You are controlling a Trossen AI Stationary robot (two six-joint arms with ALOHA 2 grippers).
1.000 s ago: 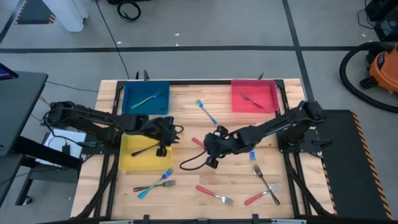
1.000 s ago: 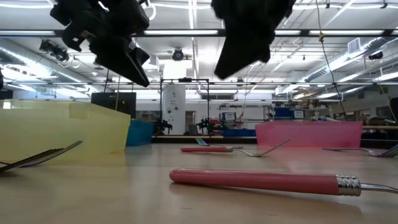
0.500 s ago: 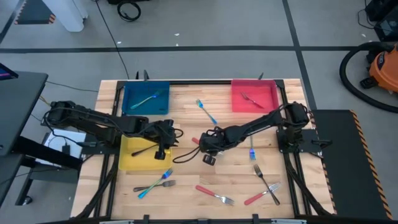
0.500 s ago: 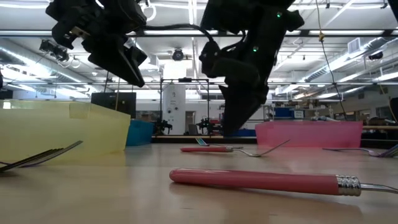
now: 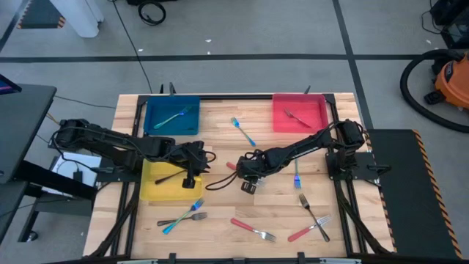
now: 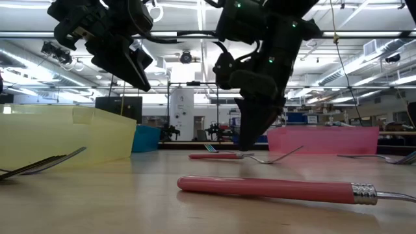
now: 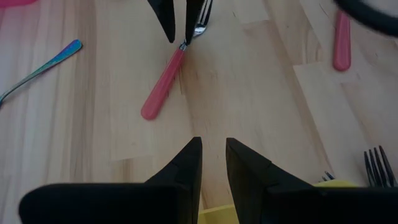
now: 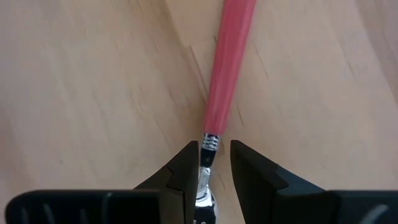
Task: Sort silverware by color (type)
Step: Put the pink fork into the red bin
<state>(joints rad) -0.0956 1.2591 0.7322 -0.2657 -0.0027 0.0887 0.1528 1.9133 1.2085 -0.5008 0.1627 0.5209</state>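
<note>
A red-handled fork (image 8: 229,68) lies flat on the wooden table near its middle (image 5: 232,167). My right gripper (image 8: 214,158) is low over it, open by a narrow gap, with a finger on either side of the fork's metal neck (image 8: 209,144) and pointing down. I cannot tell whether the fingers touch it. The left wrist view shows the same fork (image 7: 163,84). My left gripper (image 7: 213,152) is open by a narrow gap and empty, above the right edge of the yellow tray (image 5: 157,192). A black fork (image 5: 170,177) lies in that tray.
The blue tray (image 5: 192,106) holds a teal fork and the red tray (image 5: 278,121) holds a red one. Loose forks lie at the far middle (image 5: 243,132), the right (image 5: 297,177), the near left (image 5: 183,215), the near middle (image 5: 253,229) and the near right (image 5: 314,220).
My right gripper has moved toward the table's left edge and down, onto the red fork near the table's middle, and now straddles its neck. The fork has stayed where it was.
</note>
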